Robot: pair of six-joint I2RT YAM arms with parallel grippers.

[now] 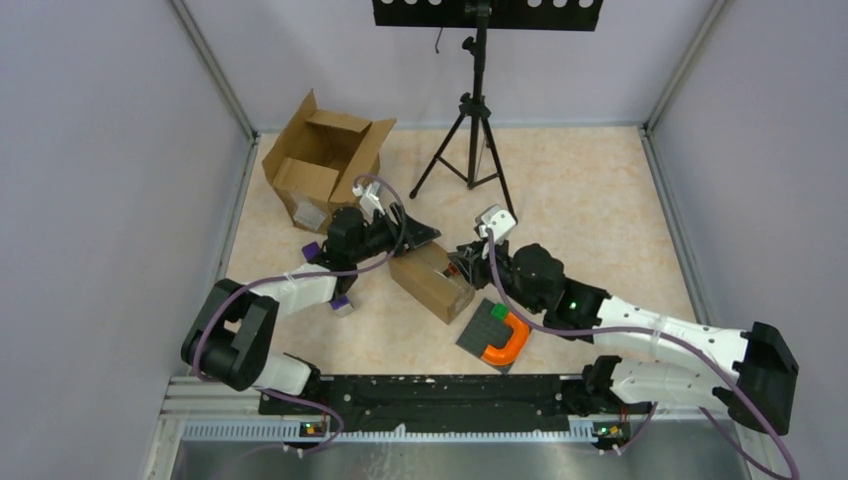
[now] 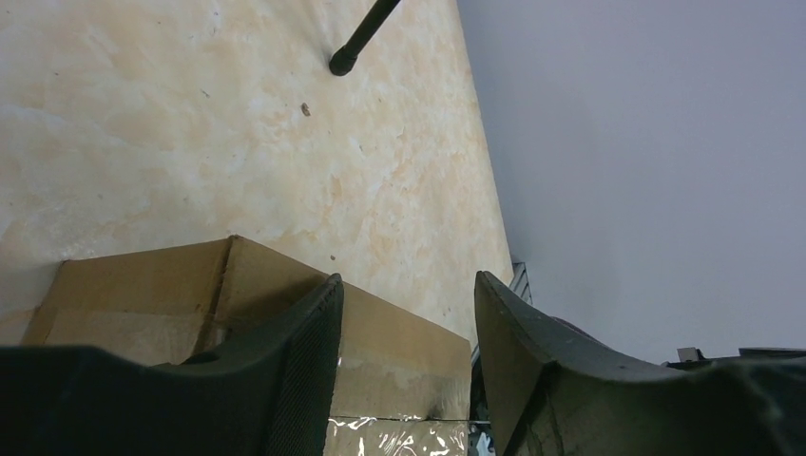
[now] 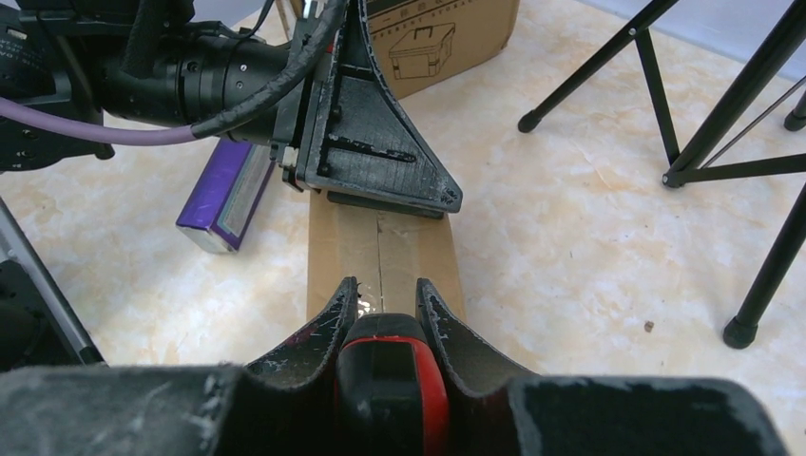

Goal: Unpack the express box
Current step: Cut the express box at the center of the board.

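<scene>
The express box (image 1: 430, 282) is a small brown carton lying in the middle of the floor, with clear tape along its top seam (image 3: 378, 249). My left gripper (image 1: 420, 238) stands open over its far end. In the left wrist view one finger (image 2: 304, 370) lies across the box top (image 2: 399, 342) and the other stands just past the box's corner. My right gripper (image 3: 380, 290) is shut on a red and black utility knife (image 3: 390, 380) and hovers right over the taped seam at the box's near end. The blade tip is hidden.
A larger open carton (image 1: 325, 160) sits at the back left. A black tripod (image 1: 475, 130) stands behind the box. A purple packet (image 3: 228, 190) lies left of the box. A grey board with an orange piece (image 1: 495, 335) lies at the near right.
</scene>
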